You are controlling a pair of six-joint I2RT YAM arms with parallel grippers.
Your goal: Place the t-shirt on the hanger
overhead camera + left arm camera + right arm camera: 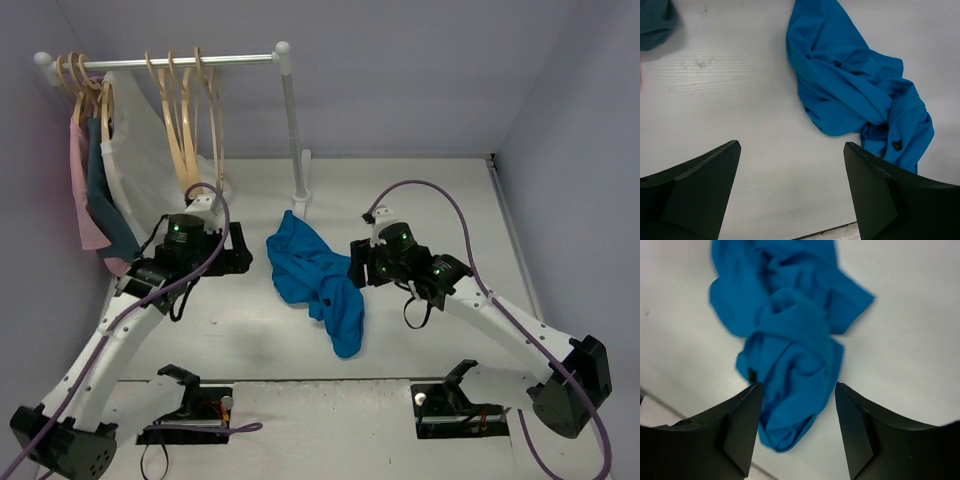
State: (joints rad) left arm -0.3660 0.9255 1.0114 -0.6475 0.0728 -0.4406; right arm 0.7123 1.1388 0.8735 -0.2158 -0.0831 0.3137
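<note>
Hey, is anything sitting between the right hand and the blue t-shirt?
Nothing visible does. The right hand, open, sits just beside the crumpled t-shirt on the table, no other item between them.

Plain bright blue, that t-shirt point(790, 340), no print, one small dark speck; it shows between the matte black jaws of the right gripper point(798, 386); white table point(905, 340) beside them; left gripper point(791, 145) black too, faint grey grain on the white ahead; dark teal garment point(655, 20) beyond, left of those jaws; hangers point(185, 110) farther off, pale tan wood.
</note>
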